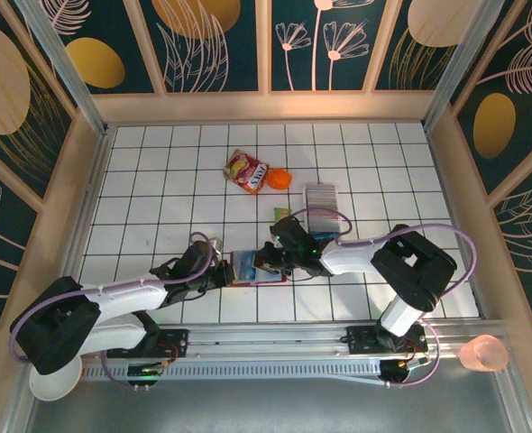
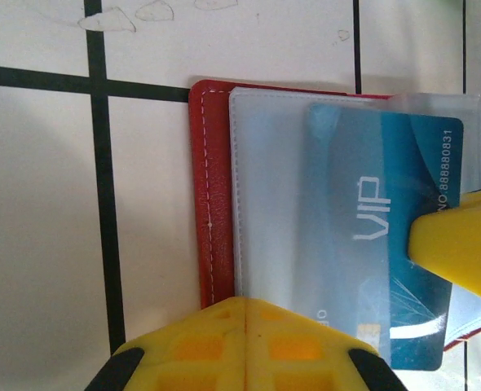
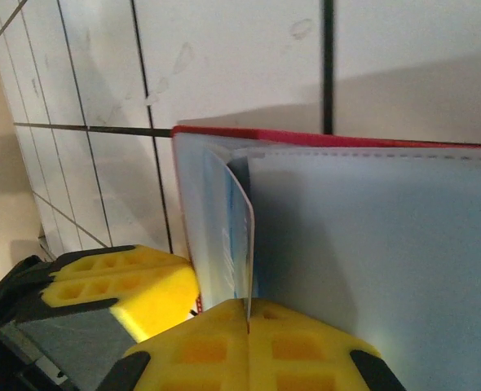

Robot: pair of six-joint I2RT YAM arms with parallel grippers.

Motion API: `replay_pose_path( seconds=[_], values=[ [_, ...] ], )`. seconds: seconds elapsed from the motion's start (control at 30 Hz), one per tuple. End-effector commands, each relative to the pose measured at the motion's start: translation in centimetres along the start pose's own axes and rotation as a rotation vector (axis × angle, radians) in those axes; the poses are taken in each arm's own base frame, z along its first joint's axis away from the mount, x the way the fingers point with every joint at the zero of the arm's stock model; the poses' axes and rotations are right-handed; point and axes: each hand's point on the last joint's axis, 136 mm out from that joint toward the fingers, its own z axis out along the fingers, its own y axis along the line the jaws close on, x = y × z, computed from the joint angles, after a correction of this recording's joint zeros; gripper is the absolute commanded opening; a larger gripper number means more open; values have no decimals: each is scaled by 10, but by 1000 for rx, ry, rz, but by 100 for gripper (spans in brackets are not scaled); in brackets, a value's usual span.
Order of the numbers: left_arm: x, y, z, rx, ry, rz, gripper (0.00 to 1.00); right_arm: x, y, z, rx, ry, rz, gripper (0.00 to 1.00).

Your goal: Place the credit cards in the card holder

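The red card holder [image 2: 210, 204] lies open on the tiled table, its clear inner pockets facing up. A blue VIP credit card [image 2: 387, 220] sits partly inside one pocket. My right gripper [image 3: 249, 305] is shut on that card's [image 3: 239, 236] outer edge, and one of its fingers [image 2: 461, 244] shows at the card's right side. My left gripper [image 2: 247, 303] is shut, its tips resting on the holder's near edge beside the pocket seam. From above, both grippers meet over the holder [image 1: 248, 271], left [image 1: 223, 271] and right [image 1: 268, 260]. More grey credit cards [image 1: 321, 196] sit stacked behind to the right.
A red-and-yellow snack packet [image 1: 246, 171] and an orange object [image 1: 279, 179] lie further back in the middle. A pink cup [image 1: 483, 353] stands outside the table at the near right. Wooden walls enclose the tiled surface on three sides.
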Motion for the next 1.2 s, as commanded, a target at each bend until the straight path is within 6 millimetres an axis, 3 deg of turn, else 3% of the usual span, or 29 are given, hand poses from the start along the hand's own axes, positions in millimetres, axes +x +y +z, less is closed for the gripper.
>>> replay_pose_path(
  seconds=[0.0,0.27,0.47,0.67,0.77,0.9,1.17],
  values=[
    [6,7,0,-15,7,12,7,17,-15,5,79,70,-28,0],
    [4,6,0,-14,-2,13,7,17,-27,0,170,86,-66,0],
    [6,6,1,-9,8,13,7,14,-11,13,138,99,-81,0],
    [6,5,1,-9,8,14,7,14,-5,21,139,103,-87,8],
    [5,5,0,-7,4,14,7,13,-1,19,138,91,-94,20],
    [3,4,-1,-3,-7,7,7,6,0,9,186,48,-117,38],
    [2,3,-5,5,-16,3,7,-10,-1,-30,278,-83,-148,44]
  ],
)
